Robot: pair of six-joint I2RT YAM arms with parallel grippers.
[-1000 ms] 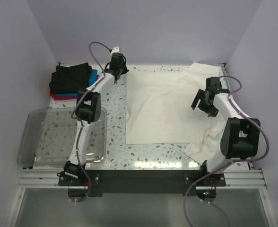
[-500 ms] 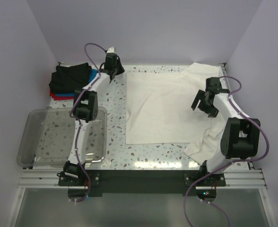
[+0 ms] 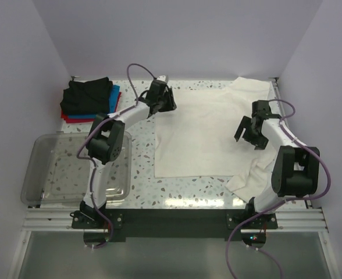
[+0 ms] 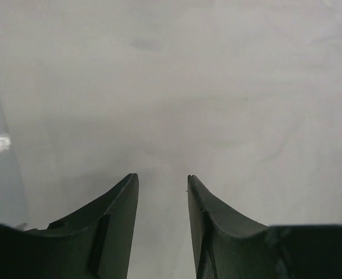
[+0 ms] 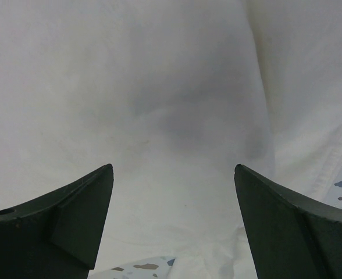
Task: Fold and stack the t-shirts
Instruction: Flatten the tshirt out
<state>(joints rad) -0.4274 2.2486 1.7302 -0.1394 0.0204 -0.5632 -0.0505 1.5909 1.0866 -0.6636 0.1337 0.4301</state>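
Sitting at the near left, the clear plastic tub [image 3: 30, 174] rests on the speckled table [image 3: 142, 168]. Behind it, in the far left corner, lies a stack of folded t-shirts [image 3: 88, 96], black on top with blue and red edges showing beneath. Further right, the left gripper [image 4: 162, 179] hangs over the far left part of the white t-shirt [image 3: 200, 133], its fingers a narrow gap apart with nothing between them; whether they touch the cloth is hard to tell. The shirt lies spread mid-table. Over its right side the right gripper [image 5: 174, 170] is spread wide, holding nothing.
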